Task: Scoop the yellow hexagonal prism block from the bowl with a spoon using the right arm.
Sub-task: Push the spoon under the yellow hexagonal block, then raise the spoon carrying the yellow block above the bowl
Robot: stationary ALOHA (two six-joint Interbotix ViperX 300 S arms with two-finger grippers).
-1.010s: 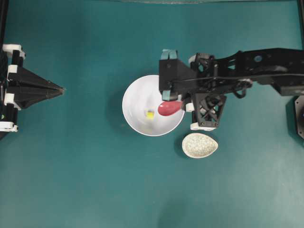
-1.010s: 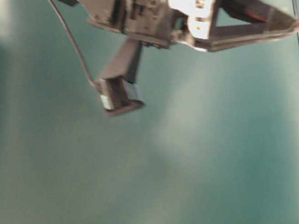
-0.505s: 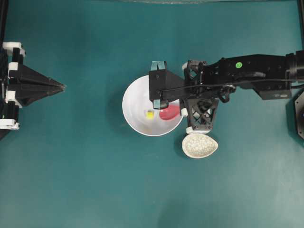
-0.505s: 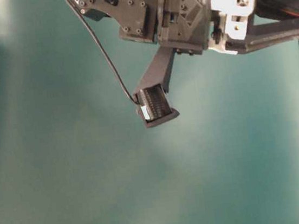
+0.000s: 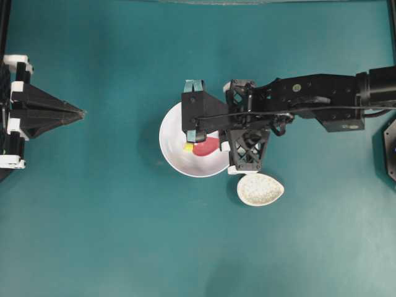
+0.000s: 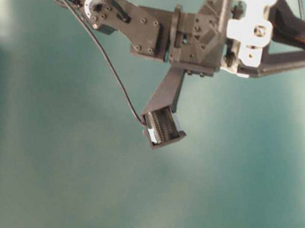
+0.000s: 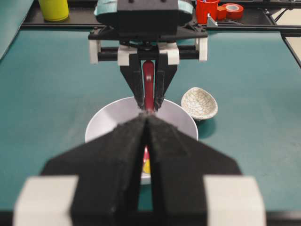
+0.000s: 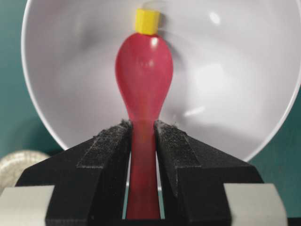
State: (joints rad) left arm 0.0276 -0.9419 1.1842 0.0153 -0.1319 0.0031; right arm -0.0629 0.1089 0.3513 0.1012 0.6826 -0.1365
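The right gripper [image 8: 142, 136] is advancing deeper over the bowl [image 5: 170, 133], carrying the spoon [image 8: 143, 70] with it. Compared with 1 second back in the overhead view, the scoop is no longer sitting at the bowl's rim on the arm's side; it is now lying well inside the bowl, and the arm is reaching further across. The gap that was separating the scoop from the yellow hexagonal prism block [image 8: 147, 21] is closing to nothing: in the right wrist view the scoop's tip is meeting the block's near face, and the block is resting on the bowl's floor just beyond it, towards the bowl's far wall from the gripper.

The right gripper's 2 fingers [image 8: 106, 150] are clamping the spoon's handle between their pads, with the scoop pointing straight ahead into the bowl. The left gripper [image 7: 146, 141] is hanging back well away from the bowl, its fingers pressed together on nothing.

The block is not yet riding in the scoop; it is sitting at the tip, on the bowl. So the approach appears finished and the scoop itself is only beginning. Judging from the contact, the tip probably needs to slide under the block rather than simply push it, since a push could send the block skating up the bowl's far wall. The speckled rest [image 5: 260, 189] is lying just outside the bowl, beside the arm, and is playing no part.
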